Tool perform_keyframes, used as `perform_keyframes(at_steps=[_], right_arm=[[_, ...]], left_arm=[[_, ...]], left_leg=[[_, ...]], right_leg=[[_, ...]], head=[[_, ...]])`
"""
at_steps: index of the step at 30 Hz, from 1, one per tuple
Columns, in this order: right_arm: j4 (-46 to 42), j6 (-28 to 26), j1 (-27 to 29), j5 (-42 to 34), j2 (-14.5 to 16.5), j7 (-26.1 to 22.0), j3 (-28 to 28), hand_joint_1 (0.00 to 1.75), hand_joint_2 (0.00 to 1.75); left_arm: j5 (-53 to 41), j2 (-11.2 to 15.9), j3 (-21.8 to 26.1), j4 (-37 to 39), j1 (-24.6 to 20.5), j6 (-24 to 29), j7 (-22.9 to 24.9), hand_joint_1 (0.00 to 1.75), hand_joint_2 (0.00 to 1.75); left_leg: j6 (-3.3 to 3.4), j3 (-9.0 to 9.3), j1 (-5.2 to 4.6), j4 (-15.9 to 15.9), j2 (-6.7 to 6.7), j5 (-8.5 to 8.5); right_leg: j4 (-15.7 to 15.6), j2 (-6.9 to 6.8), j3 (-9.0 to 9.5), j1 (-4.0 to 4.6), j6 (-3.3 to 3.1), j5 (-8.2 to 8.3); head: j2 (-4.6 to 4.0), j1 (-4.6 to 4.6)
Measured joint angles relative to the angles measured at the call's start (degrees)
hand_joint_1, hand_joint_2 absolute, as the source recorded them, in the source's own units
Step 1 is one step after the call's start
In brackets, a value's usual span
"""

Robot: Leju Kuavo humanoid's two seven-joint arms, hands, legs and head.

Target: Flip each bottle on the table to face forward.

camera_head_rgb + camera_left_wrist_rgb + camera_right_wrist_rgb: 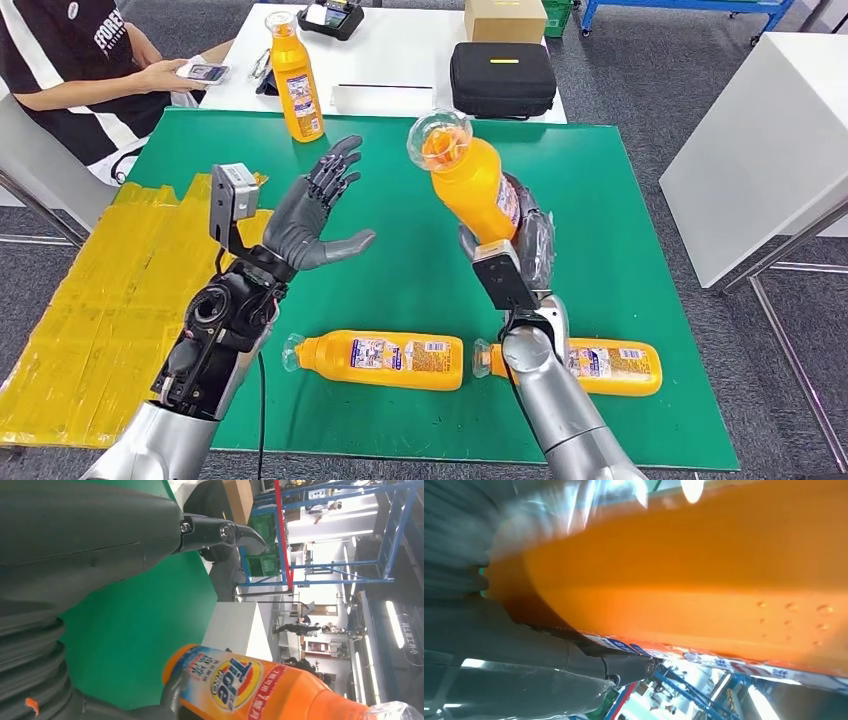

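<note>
The held orange bottle (470, 180) tilts above the green desk (620, 250), gripped low by the right robot hand (525, 240); it may slip. The left robot hand (315, 215) hovers open nearby, risking collision.

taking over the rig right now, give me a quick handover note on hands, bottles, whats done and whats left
Right hand: holds an orange bottle in the air over the green mat, tilted, cap toward the camera.
Left hand: open, holds nothing, raised beside it.
Done, by the look of it: one bottle standing at the mat's far edge.
Left: set the held bottle down; two bottles lie on their sides at the near edge, one in the middle, one on the right.
</note>
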Motion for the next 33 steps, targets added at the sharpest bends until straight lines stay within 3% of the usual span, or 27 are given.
perform_keyframes(at_steps=[16, 33], right_arm=[[1.31, 4.46, -1.28, 3.79, 3.02, 2.34, 8.38, 1.75, 1.75], [2.45, 5.11, -4.27, 2.47, 4.39, 3.18, 9.94, 1.75, 1.75]], left_arm=[[0.35, 0.21, -1.66, 1.16, -0.56, 1.86, -1.62, 0.00, 1.75], [0.32, 0.22, -2.53, 1.16, -0.55, 1.90, -1.92, 0.00, 1.75]], left_leg=[[0.00, -0.02, 0.01, 0.00, 0.00, 0.00], [-0.01, -0.02, 0.01, 0.00, 0.00, 0.00]], right_leg=[[0.00, 0.00, -0.02, 0.00, -0.01, -0.01], [0.00, 0.00, -0.02, 0.00, -0.01, -0.01]], head=[[0.00, 0.01], [0.00, -0.01]])
